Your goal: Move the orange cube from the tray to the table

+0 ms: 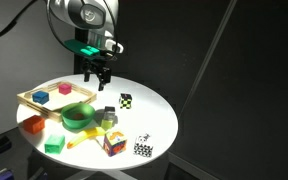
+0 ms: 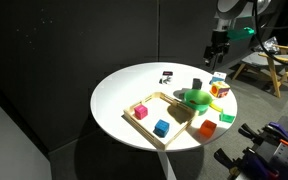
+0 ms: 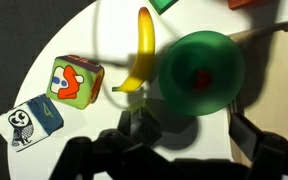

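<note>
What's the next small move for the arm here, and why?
Probably carry the end effector across to above the tray, staying high. It hangs open and empty high over the table, off to one side of the green bowl, while the pink cube sits in the tray next to a blue cube, so descending now would miss it.

The table [image 1: 154,105] top is seen as smooth and white, with a soft sheen. The tray [image 1: 29,98] next to the bowl [image 3: 224,55] is made of pale, matt wood. The bowl is finished like smooth green plastic, faintly glossy. The banana [image 3: 144,50] near the bowl looks plastic, smooth and slightly shiny. Beyond the banana from the bowl, two smooth printed cubes are seen. The end effector [image 1: 96,76] is finished in matt black.
</note>
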Available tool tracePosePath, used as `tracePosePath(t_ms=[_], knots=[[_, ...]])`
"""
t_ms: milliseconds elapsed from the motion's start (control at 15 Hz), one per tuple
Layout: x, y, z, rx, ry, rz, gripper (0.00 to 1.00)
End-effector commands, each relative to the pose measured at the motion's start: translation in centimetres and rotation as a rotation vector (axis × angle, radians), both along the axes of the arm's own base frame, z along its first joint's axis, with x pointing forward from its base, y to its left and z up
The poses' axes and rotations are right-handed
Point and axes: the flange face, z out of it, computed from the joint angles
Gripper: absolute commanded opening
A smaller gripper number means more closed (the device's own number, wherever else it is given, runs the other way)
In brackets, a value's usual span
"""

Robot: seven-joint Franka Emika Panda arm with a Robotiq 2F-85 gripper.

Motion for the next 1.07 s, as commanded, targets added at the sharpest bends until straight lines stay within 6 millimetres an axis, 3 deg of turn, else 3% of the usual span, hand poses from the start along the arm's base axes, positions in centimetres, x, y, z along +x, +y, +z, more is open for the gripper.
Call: tracePosePath(t_ms=[0,467,800,1000], knots=[[-2.2,1.3,1.4,-0.021,-0.015,0.043,1.0],[-4.7,2.3,2.8,-0.012,-0.008,0.005,1.0],[-7.9,0.7,5.5,-0.003,0.027,-0.075,1.0],[-8.7,0.6,6.7,0.001,0.044,-0.114,1.0]])
